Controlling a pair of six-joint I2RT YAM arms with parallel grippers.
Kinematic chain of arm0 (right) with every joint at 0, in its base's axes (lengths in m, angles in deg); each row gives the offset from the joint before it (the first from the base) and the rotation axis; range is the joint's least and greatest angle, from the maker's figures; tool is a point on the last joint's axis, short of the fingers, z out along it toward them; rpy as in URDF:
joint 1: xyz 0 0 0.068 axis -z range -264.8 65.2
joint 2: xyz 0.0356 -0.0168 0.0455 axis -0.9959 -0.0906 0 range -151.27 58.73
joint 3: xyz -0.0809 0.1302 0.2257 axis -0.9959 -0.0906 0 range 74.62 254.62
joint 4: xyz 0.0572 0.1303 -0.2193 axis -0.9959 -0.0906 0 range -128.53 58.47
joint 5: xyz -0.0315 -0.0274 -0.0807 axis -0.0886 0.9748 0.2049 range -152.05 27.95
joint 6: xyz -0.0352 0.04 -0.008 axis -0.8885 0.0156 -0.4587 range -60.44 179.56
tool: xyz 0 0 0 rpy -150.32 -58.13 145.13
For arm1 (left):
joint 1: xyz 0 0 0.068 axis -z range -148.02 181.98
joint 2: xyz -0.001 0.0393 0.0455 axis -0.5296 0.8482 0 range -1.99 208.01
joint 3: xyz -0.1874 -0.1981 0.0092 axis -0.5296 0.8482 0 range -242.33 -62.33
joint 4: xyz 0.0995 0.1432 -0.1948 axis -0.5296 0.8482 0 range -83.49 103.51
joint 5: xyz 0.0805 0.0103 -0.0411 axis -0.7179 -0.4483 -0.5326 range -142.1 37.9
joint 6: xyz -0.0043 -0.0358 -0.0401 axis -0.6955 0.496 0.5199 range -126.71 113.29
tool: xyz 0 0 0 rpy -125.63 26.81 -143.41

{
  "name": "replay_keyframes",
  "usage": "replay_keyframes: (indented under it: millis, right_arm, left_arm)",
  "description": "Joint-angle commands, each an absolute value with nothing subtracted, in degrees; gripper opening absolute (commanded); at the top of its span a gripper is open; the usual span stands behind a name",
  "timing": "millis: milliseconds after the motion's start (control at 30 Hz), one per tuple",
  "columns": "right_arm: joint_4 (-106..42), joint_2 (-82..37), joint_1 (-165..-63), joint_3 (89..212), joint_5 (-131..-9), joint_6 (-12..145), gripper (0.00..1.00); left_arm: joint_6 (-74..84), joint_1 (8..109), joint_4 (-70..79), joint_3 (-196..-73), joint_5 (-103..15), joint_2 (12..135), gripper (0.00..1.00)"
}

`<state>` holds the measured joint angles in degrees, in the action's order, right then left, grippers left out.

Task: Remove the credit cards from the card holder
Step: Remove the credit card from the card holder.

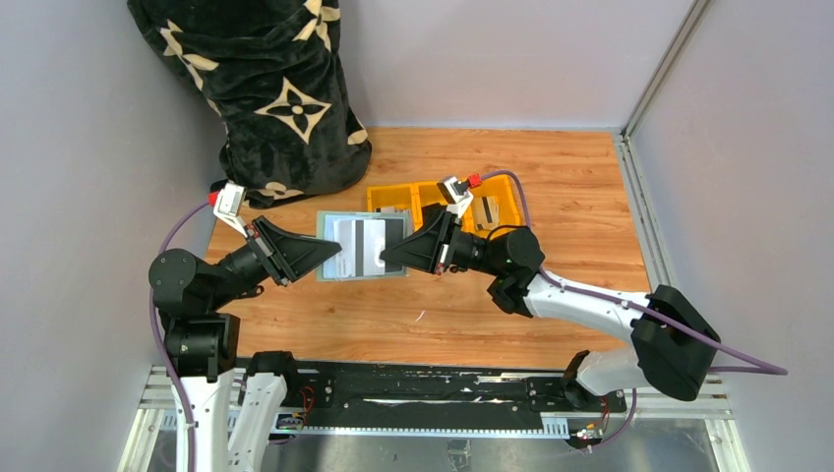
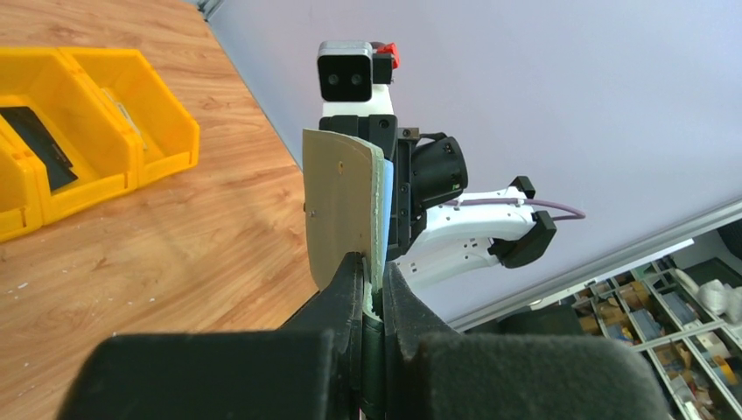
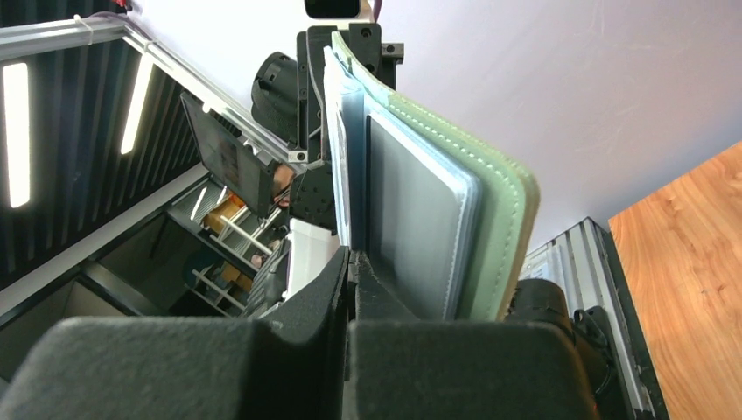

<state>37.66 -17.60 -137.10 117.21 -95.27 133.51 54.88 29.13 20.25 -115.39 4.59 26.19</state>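
Green card holder [image 1: 362,246], one, between jaws

Yellow 3-bin tray [image 1: 377,200] at back of wood table [image 1: 575,206], dark item [image 2: 39,144] in one bin; black patterned cloth [image 1: 270,88] back-left.

Both arms reach inward with elbows bent, so the 2 claws face each other almost tip to tip. The left gripper [image 1: 337,258] pinches its fingers tight on one edge of the card holder [image 1: 362,246]. The right gripper [image 1: 386,258] is shut at the holder's inner face, directly ahead of the left's fingertips.
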Motion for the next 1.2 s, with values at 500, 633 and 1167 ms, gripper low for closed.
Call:
replay_keyframes:
  millis: [500,633,1167]
  right_arm:
    - [48.7,-23.89,-140.0,121.95,-92.16,136.7,0.42]
    - [48.26,-24.3,-139.91,123.73,-92.93,136.8,0.27]
    - [35.62,-8.25,-128.14,111.1,-94.97,132.37,0.0]
  left_arm:
    - [56.52,28.87,18.18,-116.74,4.26,25.07,0.0]
    - [56.51,28.9,18.22,-116.74,4.31,25.07,0.0]
    - [50.39,28.9,21.45,-121.07,3.33,26.52,0.0]
